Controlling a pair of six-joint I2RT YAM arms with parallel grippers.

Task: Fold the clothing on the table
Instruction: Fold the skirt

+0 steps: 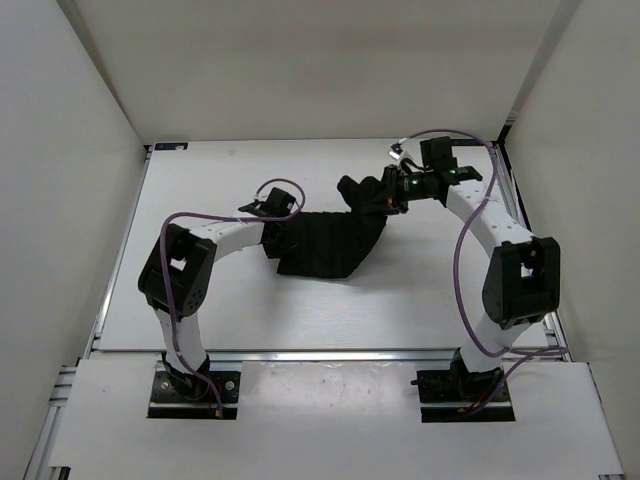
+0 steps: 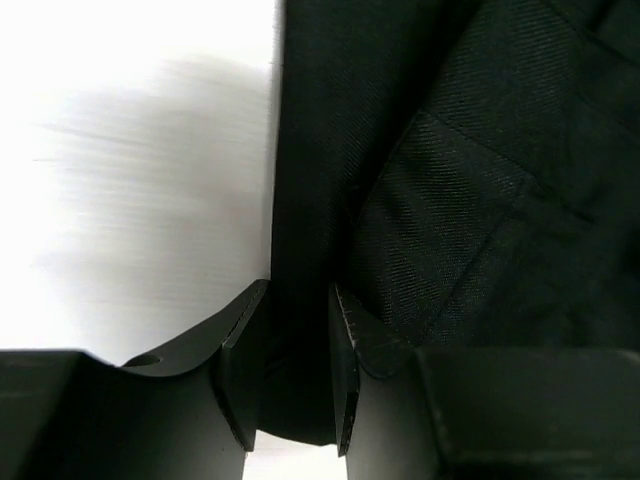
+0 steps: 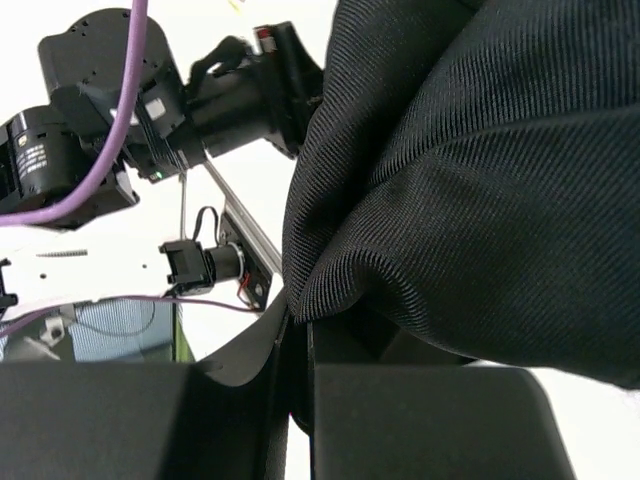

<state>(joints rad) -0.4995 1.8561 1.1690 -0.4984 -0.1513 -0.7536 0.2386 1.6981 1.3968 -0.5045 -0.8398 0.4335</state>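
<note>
The black pleated clothing lies in the middle of the white table, with its far right part bunched and raised. My left gripper is at its left edge, low on the table. In the left wrist view, black fabric fills the gap between the jaws of that gripper, which is still part open. My right gripper holds the raised far corner. In the right wrist view its jaws are pinched on a fold of the clothing, which drapes over the fingers.
White walls enclose the table on three sides. A metal rail runs along the near edge by the arm bases. The left arm's elbow and the right arm's elbow stand over the table sides. The left arm shows in the right wrist view.
</note>
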